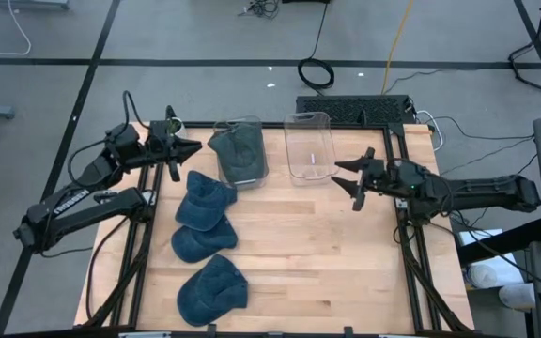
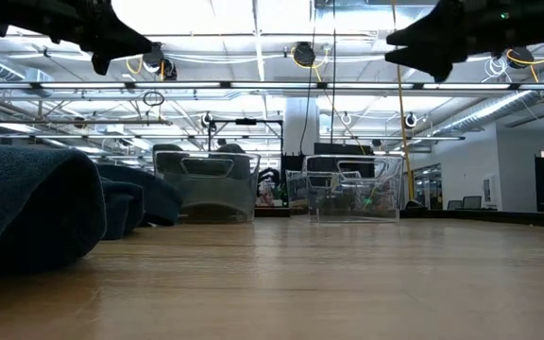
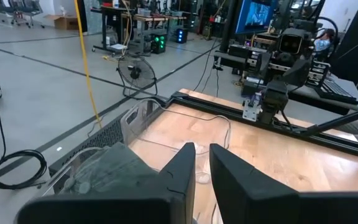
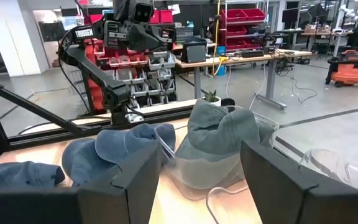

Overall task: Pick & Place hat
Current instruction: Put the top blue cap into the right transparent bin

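Overhead, three dark blue fabric hats lie out; one grey-green hat fills one of two clear plastic bins. Left gripper nearly closed, empty; right gripper spread, empty.

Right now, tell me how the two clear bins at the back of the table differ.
The left bin holds a grey-green hat; the right bin holds no hat. The left bin has blue hats lying right in front of it; the right bin has bare table in front. Both are clear plastic, upright, side by side at the table's far edge.
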